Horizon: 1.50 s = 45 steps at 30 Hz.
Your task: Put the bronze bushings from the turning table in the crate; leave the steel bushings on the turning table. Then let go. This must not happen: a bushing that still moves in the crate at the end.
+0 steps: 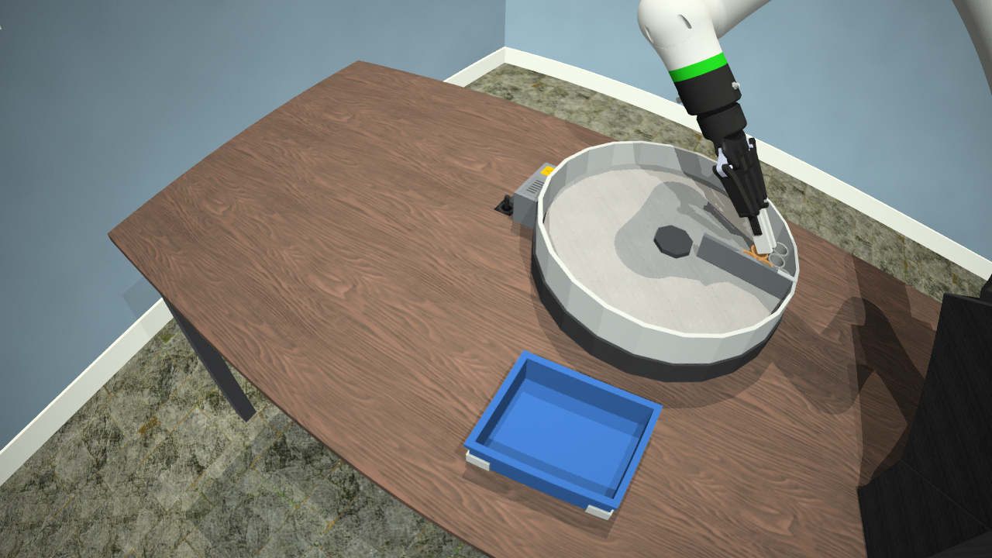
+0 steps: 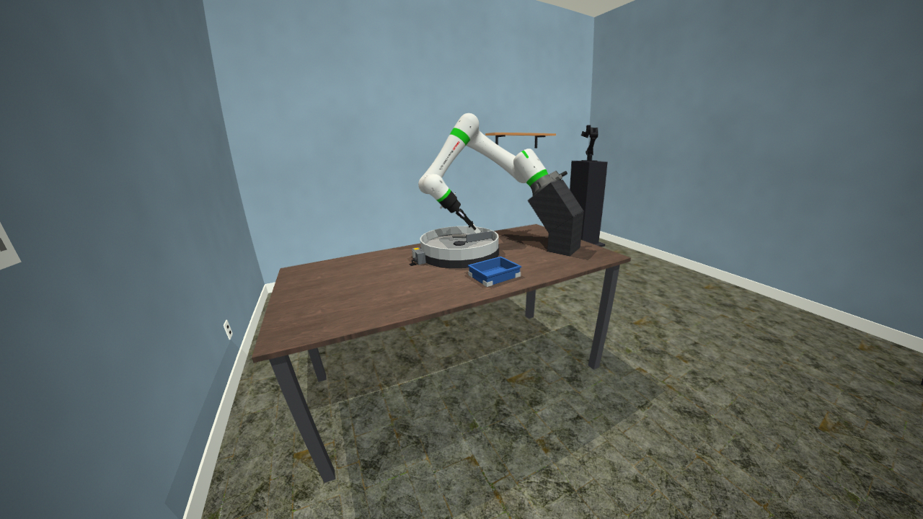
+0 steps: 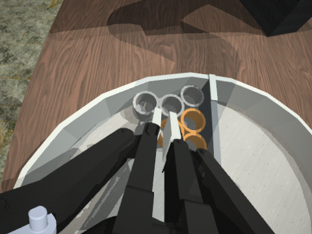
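My gripper is shut to a narrow gap, with no bushing visible between the pads, low inside the turning table. In the wrist view, one bronze bushing is partly hidden behind the right fingertip. Another bronze bushing stands right of it, and a third bronze bushing is below that, partly covered by the finger. A steel bushing, a second steel bushing and a third steel bushing stand beyond, near the rim. The blue crate is empty.
A grey divider runs from near the dark hub to the rim, beside the bushings. The table's high rim curves around them. A grey box adjoins the turning table. The dark robot pedestal stands at the right.
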### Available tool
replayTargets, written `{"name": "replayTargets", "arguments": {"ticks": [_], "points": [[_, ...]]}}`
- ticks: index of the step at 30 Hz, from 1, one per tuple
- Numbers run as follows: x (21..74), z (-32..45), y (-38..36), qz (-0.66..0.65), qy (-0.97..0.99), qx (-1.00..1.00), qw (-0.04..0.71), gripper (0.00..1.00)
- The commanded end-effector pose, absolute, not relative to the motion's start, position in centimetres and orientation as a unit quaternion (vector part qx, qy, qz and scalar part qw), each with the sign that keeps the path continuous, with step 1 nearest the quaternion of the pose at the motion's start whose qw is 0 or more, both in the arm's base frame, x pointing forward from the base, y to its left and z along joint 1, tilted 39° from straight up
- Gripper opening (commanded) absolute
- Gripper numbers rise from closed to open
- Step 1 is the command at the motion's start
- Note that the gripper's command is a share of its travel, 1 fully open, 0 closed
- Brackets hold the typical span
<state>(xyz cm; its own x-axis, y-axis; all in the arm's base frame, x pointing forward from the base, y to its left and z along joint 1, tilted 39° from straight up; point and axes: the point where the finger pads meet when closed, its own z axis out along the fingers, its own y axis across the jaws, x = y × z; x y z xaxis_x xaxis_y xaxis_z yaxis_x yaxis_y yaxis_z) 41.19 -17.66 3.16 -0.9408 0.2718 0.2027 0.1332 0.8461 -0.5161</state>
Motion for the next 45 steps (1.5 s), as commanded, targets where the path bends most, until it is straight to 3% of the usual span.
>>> {"name": "replayTargets", "arguments": {"ticks": [1,17,18,45], "points": [[41.20,3.17,-17.65,0.256,-0.951,-0.106,0.135,0.06],[41.20,3.17,-17.65,0.256,-0.951,-0.106,0.135,0.06],[41.20,3.17,-17.65,0.256,-0.951,-0.106,0.135,0.00],[41.20,3.17,-17.65,0.256,-0.951,-0.106,0.135,0.00]]}}
